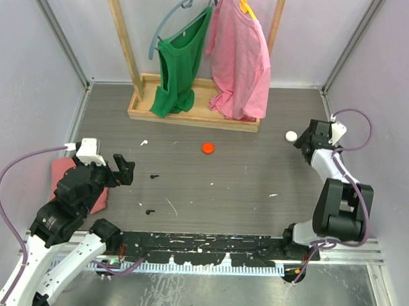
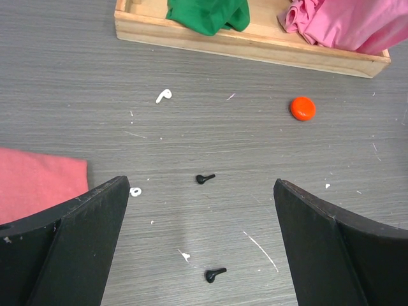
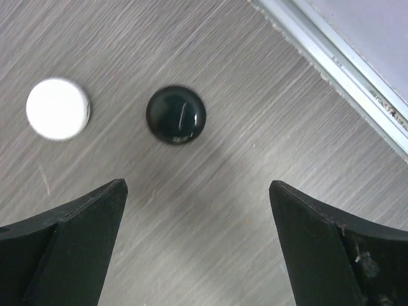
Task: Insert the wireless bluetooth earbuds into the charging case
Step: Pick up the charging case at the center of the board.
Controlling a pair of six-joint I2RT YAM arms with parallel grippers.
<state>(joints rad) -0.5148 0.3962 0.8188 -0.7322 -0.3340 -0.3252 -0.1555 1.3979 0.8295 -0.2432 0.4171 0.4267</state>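
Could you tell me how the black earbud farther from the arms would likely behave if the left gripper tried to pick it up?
The black earbud looks tiny beside the wide-open left gripper, so it is probably very light and easily flicked aside. Its rounded bulb and thin stem suggest it could pivot or slip out of a pinch.

Earbuds (image 2: 205, 179) lie left; two pucks (image 3: 176, 115), apparently apart, far right.
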